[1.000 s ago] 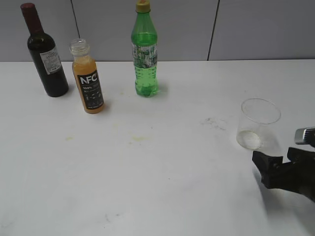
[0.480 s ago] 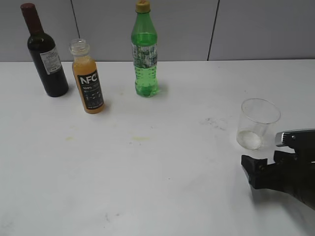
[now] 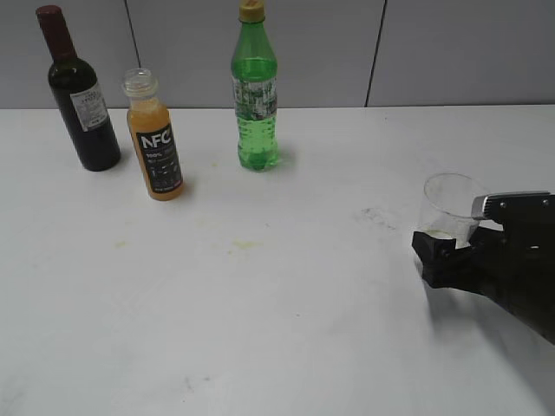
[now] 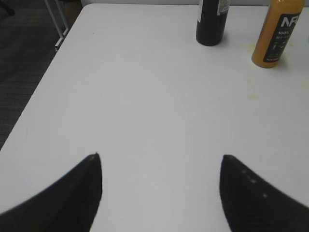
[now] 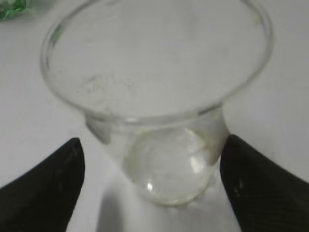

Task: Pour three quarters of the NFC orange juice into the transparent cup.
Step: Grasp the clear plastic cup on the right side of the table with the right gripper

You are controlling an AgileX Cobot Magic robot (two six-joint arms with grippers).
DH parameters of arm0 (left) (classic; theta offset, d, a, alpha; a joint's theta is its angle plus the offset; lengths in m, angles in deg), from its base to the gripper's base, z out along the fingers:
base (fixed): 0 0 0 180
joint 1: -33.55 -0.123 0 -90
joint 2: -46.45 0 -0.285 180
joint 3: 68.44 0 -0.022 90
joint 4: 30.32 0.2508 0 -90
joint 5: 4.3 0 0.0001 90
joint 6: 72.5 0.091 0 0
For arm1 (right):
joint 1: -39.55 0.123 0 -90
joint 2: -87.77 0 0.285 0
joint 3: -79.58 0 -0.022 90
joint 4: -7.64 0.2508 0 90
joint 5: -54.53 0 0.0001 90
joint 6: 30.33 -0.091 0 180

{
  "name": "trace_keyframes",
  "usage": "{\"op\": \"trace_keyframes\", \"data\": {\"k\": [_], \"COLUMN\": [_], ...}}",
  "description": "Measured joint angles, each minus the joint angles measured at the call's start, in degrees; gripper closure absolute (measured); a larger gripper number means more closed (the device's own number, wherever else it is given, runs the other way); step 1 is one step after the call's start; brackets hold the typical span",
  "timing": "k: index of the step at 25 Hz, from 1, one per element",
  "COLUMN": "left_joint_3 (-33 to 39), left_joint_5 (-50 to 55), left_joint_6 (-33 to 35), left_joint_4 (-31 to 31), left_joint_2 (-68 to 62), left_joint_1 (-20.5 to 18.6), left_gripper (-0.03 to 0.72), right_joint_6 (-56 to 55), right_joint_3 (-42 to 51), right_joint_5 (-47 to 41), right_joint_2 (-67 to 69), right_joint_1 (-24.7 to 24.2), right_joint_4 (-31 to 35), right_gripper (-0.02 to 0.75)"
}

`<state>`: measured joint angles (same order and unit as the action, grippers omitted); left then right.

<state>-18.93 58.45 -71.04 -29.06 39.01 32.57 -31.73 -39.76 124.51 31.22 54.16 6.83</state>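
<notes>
The NFC orange juice (image 3: pixel 154 139) stands uncapped at the back left of the white table, between two taller bottles; it also shows in the left wrist view (image 4: pixel 277 33). The transparent cup (image 3: pixel 447 206) stands upright at the right. My right gripper (image 3: pixel 451 251) is open with its fingers on either side of the cup's base; in the right wrist view the cup (image 5: pixel 159 106) fills the gap between the fingers (image 5: pixel 152 164), the right finger touching or nearly touching it. My left gripper (image 4: pixel 159 166) is open and empty over bare table at the near left.
A dark wine bottle (image 3: pixel 80 95) stands left of the juice, also in the left wrist view (image 4: pixel 211 21). A green soda bottle (image 3: pixel 255 91) stands at the back centre. The table's left edge (image 4: pixel 43 92) shows in the left wrist view.
My right gripper has moved forward and to the left, from the near right corner up to the cup, and now straddles its base. The bottles and cup have not moved.
</notes>
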Motion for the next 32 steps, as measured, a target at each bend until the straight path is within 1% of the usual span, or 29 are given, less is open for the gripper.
{"op": "trace_keyframes", "data": {"k": [6, 19, 28, 32], "left_joint_3": [0.0, 0.0, 0.0, 0.0], "left_joint_5": [0.0, 0.0, 0.0, 0.0], "left_joint_6": [0.0, 0.0, 0.0, 0.0], "left_joint_4": [0.0, 0.0, 0.0, -0.05], "left_joint_2": [0.0, 0.0, 0.0, 0.0], "left_joint_1": [0.0, 0.0, 0.0, 0.0], "left_gripper": [0.104, 0.104, 0.104, 0.104], "right_joint_6": [-0.21, -0.42, -0.86, -0.91], "right_joint_3": [-3.12, -6.33, -7.22, -7.33], "right_joint_5": [-0.14, -0.25, -0.24, -0.24], "right_joint_2": [1.87, 4.77, 6.2, 6.8], "right_joint_1": [0.0, 0.0, 0.0, 0.0], "right_joint_4": [0.16, 0.82, 1.72, 1.72], "right_gripper": [0.062, 0.063, 0.066, 0.082]}}
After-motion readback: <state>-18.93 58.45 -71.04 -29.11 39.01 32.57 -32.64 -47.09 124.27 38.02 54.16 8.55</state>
